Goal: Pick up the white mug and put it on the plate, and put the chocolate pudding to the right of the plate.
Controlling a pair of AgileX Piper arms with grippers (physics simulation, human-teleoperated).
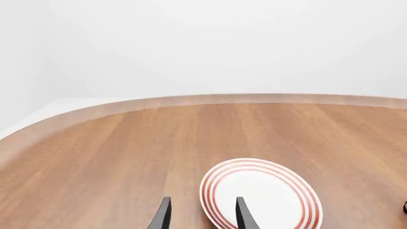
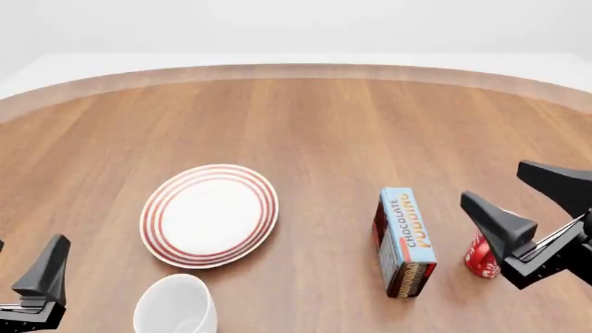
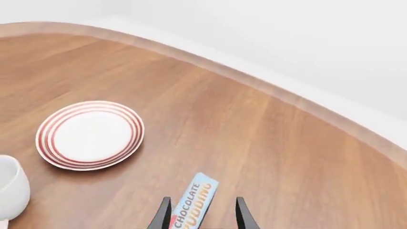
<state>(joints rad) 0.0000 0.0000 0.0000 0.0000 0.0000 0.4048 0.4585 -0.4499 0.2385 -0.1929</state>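
Observation:
The plate (image 2: 209, 215), white with red rings, lies left of centre on the table; it also shows as plate (image 1: 260, 193) and plate (image 3: 90, 134). The white mug (image 2: 176, 305) stands upright just in front of it, near the front edge, and appears as white mug (image 3: 9, 188). The chocolate pudding (image 2: 405, 239) box stands on edge to the plate's right, also seen as chocolate pudding (image 3: 192, 205). My right gripper (image 2: 493, 182) hovers open, right of the box, holding nothing. My left gripper (image 2: 30, 241) is open at the front left, empty; in its wrist view the left gripper (image 1: 203, 199) points at the plate's edge.
A red mug (image 2: 481, 255) with white patterns stands right of the pudding box, partly hidden behind my right gripper's fingers (image 2: 500, 225). The wooden table's curved far edge (image 2: 296, 69) runs across the back.

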